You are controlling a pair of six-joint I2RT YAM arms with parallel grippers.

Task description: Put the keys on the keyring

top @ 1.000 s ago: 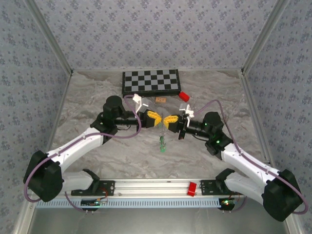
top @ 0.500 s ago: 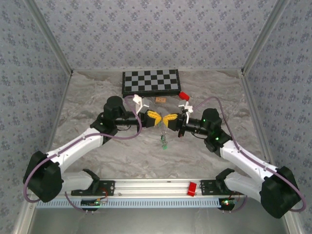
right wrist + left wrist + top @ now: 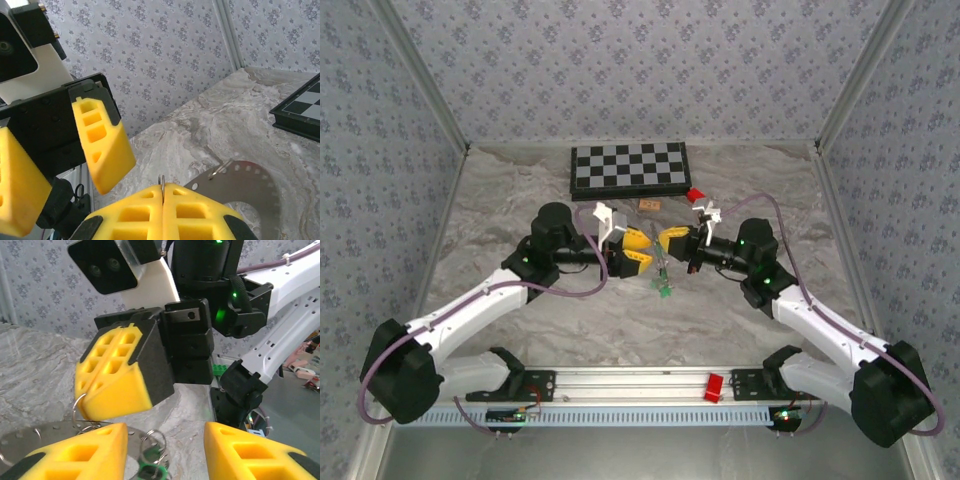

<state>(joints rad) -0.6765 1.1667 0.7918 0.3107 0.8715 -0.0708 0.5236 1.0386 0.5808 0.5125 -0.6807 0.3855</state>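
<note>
We are pinching the keyring, likely stiff and slippery, by its rim in our right jaws; our left jaws are gaping near the dangling keys.

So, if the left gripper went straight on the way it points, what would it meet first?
Probably the right gripper, shut on the keyring, straight ahead of the left gripper; depth is unclear.

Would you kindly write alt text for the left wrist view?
The right end effector, yellow pads shut on a thin wire ring, sits centre, green keys below it. The left end effector's open fingers frame the bottom.
</note>
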